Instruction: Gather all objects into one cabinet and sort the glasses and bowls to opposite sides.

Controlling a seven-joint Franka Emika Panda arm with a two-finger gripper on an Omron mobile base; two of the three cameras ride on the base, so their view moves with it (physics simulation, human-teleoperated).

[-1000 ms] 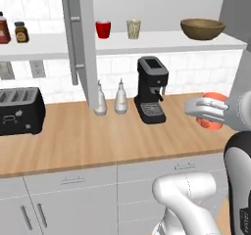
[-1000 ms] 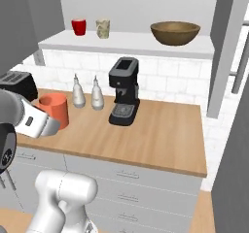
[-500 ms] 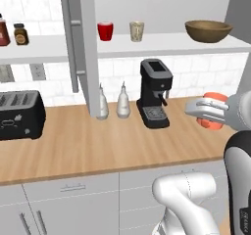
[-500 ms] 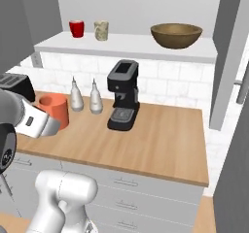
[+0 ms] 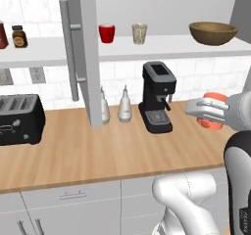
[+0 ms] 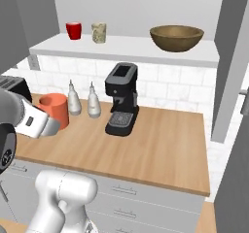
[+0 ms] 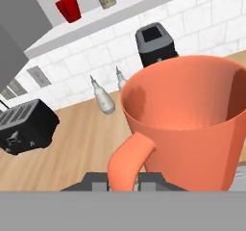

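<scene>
Item: salmon-orange cup (image 7: pixel 192 124), held aloft above the wooden counter (image 6: pixel 160 144), near the coffee machine (image 6: pixel 121 100). In the hand view we see a curved handle at its near side and an empty interior. The gripper (image 5: pixel 208 112) is clamped narrowly on the cup; we judge the grip to sit at the handle side.

Handling: we judge it rigid, light, smooth-walled and liable to slip or swing if tilted; best kept upright, held at the handle or rim wall.

Containers: white shelf (image 6: pixel 131 49) of the open cabinet carries the red cup (image 6: pixel 74 30) and pale beige cup (image 6: pixel 98 33) close together at one end, the wooden bowl (image 6: pixel 176 37) well apart at the other. We cannot see into the bowl.

Surroundings: two white bottles (image 6: pixel 82 100) just beside the coffee machine; toaster (image 5: pixel 19 119) farther along; grey cabinet door (image 5: pixel 81 53) standing open.
</scene>
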